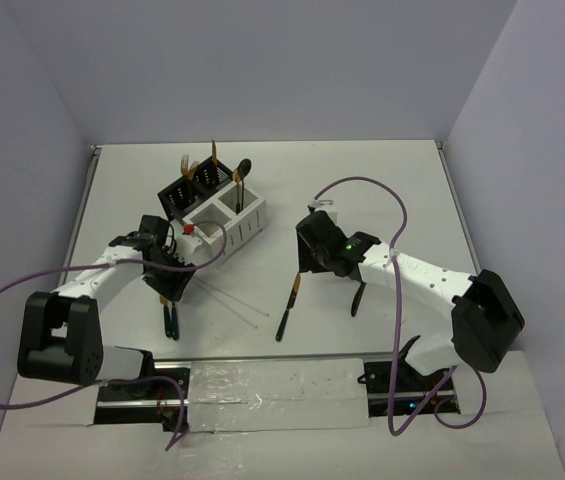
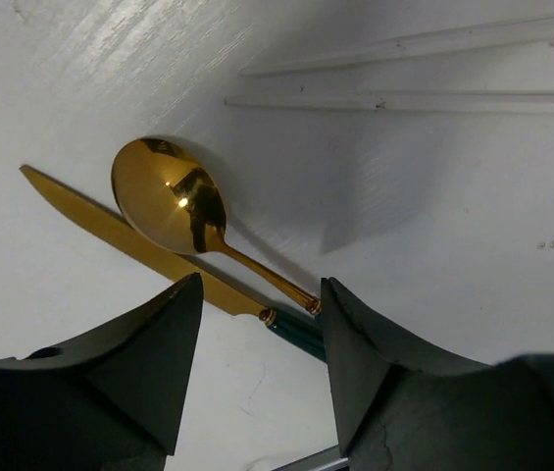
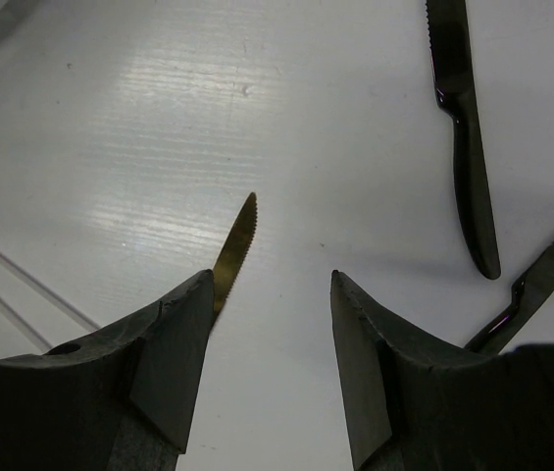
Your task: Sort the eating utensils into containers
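Left claw: jaws apart, gripping nothing, tips low over the tabletop. The green handles of a spoon and a gold knife run into the gap between its fingers; the spoon's stem lies alongside the knife, bowl up. Two chopsticks lie flat farther out, almost parallel. Left arm: reaches forward from its base at the near left, wrist pitched down, just in front of the boxes. Right claw: jaws apart, nothing between them. The serrated tip of a second gold knife shows beside one finger; a black knife and another black piece, type unclear, lie to the other side. Right arm: stretched from the near right toward the centre, wrist angled down. Black box and white box: touching, mid-tabletop toward the far side, with gold-headed pieces upright in the black one.
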Motion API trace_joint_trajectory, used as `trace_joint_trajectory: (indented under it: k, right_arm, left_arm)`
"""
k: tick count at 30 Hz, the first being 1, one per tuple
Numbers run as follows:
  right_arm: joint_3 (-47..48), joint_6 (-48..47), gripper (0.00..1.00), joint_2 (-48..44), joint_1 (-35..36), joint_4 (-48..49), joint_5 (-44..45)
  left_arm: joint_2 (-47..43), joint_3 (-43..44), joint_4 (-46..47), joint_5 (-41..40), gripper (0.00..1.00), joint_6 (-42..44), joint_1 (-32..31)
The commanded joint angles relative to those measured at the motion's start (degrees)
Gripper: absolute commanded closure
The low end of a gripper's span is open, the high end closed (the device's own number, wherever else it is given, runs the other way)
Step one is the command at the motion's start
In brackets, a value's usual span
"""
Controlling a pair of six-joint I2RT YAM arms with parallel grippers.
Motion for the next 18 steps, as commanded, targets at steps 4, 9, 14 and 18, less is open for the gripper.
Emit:
trace_joint_trajectory:
  k: [4, 9, 14, 18]
  right_arm:
    - [0.8, -0.4, 0.41, -1.1, 0.3, 0.8, 2.5]
    - [1.4, -0.7, 0.42, -0.5, 0.4, -0.1, 3.4]
    - [1.3, -1.1, 0.42, -1.1, 0.4, -0.4, 4.0]
    - [1.2, -1.4, 0.42, -1.7, 0.3, -0.5, 4.4]
  left_arm:
    - [1.8, -0.3, 3.5, 0.1, 0.45, -0.9, -0.9]
    - [3.7, -0.2, 4.0, -0.2, 0.51, -0.9, -0.9]
    - [5.4, 0.4, 5.7, -0.3, 0.56, -2.0, -0.9]
    - [7.1, 0.1, 7.4, -1.3, 0.62, -2.4, -0.9]
